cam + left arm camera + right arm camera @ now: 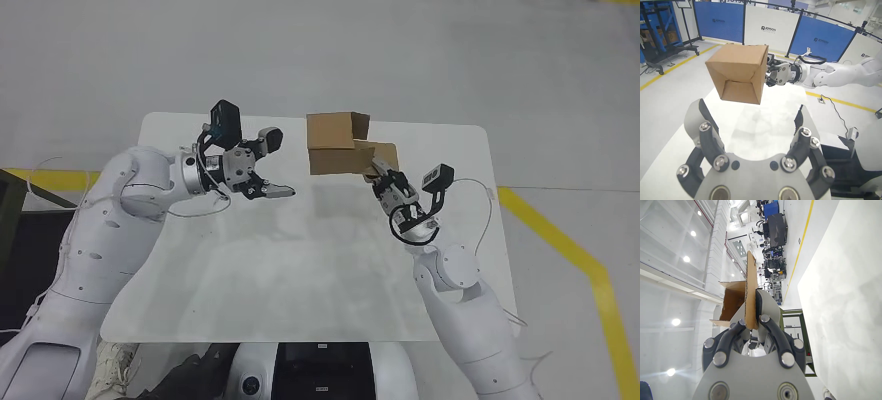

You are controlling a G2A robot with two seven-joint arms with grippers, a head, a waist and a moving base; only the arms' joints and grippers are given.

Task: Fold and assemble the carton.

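A brown cardboard carton (340, 143) hangs above the far middle of the white table (300, 270), squared up with one end folded in. My right gripper (377, 170) is shut on a flap at its right side; in the right wrist view the carton's flap (750, 291) stands clamped between the fingers (761, 306). The left wrist view faces the carton (740, 73) and its folded end, with the right gripper (770, 73) behind its far side. My left gripper (272, 165) stands open to the left of the carton, a short gap away, holding nothing; it shows as the left gripper (751, 111) in its own view.
The table's far edge lies just behind the carton. Yellow floor lines (560, 240) run past the table's right side. A dark unit (15, 220) stands at the left beside the table. A black cable (836, 111) trails on the floor beyond the table.
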